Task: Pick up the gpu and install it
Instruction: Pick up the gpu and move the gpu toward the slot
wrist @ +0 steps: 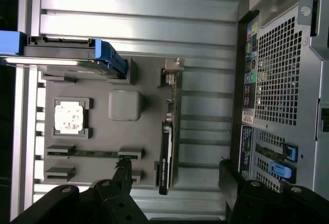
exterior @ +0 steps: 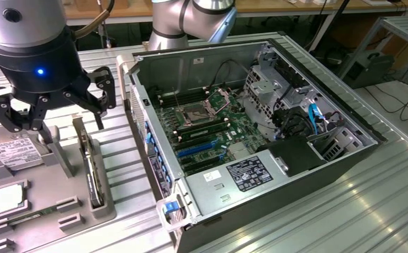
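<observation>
Landmark: grey holder, lying on the bench.
Gpu: the gpu stands on edge in a slot of the holder, along the holder's side nearest the computer case, with its silvery bracket at one end.
Claw: the claw is spread wide and carries nothing. It hangs above the holder, clear of the card. In the wrist view the gpu lies between the lines of its two dark fingers.
Contact: none that I can see; no finger touches the card.
Other parts in the holder: a hard drive and a processor chip, both on the far side of the holder from the case.
Install site: the case stands open just beside the holder, motherboard exposed. Its blue expansion slots look unoccupied.
Done: judging by its position, the claw is roughly lined up over the card.
Left: the grasp, the lift out of the holder, the carry to the case and the seating in a slot; nearly the whole task remains.
</observation>
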Available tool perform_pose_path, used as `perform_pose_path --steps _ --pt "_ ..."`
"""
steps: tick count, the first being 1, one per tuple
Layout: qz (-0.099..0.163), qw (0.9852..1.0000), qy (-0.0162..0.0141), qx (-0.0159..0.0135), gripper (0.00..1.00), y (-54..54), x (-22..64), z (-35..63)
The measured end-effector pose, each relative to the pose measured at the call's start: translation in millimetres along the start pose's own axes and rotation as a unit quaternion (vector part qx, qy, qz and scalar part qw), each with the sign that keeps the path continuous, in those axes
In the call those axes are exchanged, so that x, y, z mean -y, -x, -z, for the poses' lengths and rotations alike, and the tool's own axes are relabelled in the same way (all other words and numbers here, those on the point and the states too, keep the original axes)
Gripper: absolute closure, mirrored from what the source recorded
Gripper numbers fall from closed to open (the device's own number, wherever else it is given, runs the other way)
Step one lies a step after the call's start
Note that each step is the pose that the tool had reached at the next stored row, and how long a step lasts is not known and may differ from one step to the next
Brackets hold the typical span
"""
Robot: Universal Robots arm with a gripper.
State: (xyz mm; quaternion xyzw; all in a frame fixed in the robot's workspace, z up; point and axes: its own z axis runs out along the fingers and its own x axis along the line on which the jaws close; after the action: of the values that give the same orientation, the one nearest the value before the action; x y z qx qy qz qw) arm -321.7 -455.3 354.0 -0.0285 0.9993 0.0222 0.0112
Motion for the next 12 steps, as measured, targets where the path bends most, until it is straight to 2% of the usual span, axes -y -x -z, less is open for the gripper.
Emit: perform_pose_path --steps 12 --pt "0.000 1.0000 -0.0001 -0.0001 0.22 -0.3 1.7 -9.1"
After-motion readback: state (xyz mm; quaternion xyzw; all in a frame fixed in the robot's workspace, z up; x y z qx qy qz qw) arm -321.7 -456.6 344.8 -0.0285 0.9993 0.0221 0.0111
